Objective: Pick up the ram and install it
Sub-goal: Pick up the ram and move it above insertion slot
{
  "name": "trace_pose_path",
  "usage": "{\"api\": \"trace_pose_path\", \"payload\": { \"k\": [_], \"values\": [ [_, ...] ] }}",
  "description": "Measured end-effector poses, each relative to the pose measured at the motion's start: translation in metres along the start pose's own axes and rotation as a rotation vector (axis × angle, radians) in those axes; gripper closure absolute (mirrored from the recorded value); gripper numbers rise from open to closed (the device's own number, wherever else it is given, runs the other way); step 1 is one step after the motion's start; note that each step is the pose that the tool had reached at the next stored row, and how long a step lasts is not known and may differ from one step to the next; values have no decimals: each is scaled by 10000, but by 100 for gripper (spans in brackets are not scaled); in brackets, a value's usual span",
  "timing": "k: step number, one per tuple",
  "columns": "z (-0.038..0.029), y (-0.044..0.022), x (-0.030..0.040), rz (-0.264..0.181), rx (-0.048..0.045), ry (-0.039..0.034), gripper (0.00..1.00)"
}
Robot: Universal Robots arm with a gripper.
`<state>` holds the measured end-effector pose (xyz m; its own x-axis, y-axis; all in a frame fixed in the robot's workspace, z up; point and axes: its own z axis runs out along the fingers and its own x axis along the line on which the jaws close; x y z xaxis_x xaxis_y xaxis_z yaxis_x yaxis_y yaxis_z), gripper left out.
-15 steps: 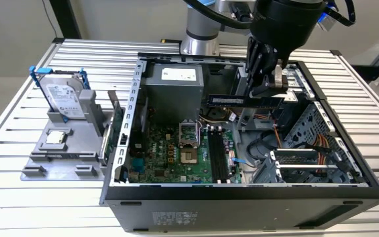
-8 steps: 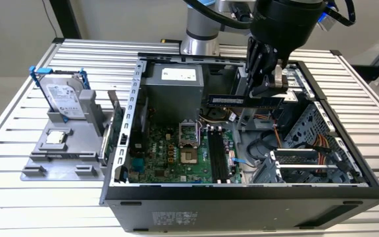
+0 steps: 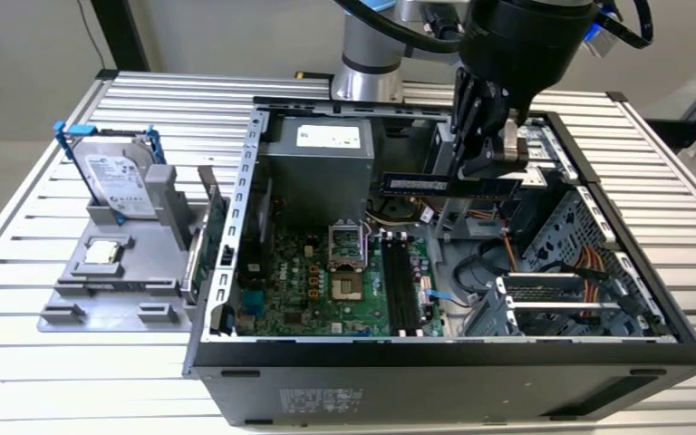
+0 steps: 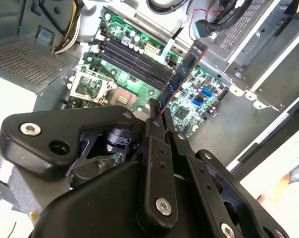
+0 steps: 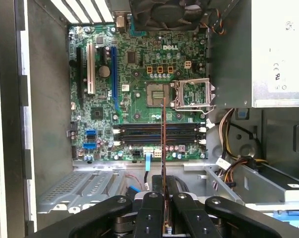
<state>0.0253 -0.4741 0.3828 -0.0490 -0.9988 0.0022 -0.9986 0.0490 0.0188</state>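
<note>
The ram (image 3: 449,186) is a long dark stick held level above the open computer case (image 3: 221,272), over the motherboard's far end. My gripper (image 3: 489,172) is shut on it near its middle. In the first wrist view the ram (image 5: 163,144) appears edge-on, rising from my gripper (image 5: 163,197) and crossing the black memory slots (image 5: 139,134). The second wrist view has the ram (image 4: 185,67) sticking out past my gripper (image 4: 158,113), beside the memory slots (image 4: 132,62). The slots (image 3: 399,290) look unfilled.
Outside the case, at the exterior view's left, a grey fixture (image 3: 70,313) carries a silver hard drive (image 3: 119,177) in a blue frame and a small square chip (image 3: 104,252). Inside are a power supply (image 3: 323,154), an open CPU socket (image 3: 345,245), loose cables (image 3: 542,263) and a drive cage (image 3: 565,299).
</note>
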Motion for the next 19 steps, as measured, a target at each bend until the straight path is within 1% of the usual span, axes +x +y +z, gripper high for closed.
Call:
{"api": "trace_pose_path", "payload": {
  "k": [4,13,19],
  "values": [
    [-1,0,0,175,-1,-2,100],
    [0,0,0,207,0,-4,100],
    [0,0,0,436,-1,-8,100]
  ]
}}
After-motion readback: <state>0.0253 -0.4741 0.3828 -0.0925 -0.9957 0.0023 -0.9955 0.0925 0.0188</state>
